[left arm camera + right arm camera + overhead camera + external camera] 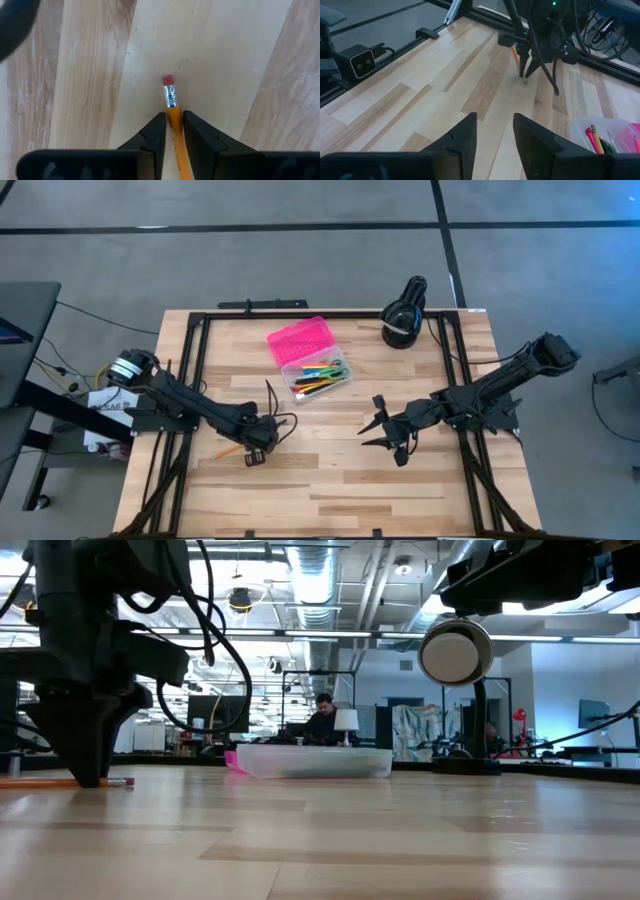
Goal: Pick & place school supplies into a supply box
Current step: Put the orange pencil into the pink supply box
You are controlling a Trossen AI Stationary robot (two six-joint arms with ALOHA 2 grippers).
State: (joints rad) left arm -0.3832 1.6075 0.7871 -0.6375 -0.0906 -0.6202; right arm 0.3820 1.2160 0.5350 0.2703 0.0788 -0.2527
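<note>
While left tool (171, 129) pinches one pencil (171, 102)

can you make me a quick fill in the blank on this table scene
1. The left gripper is shut on a ____ lying on the table.
2. The supply box has a ____ lid.
3. The right gripper is ____ and holds nothing.
4. The pencil's eraser is ____.

Missing: pencil; pink; open; pink
</note>
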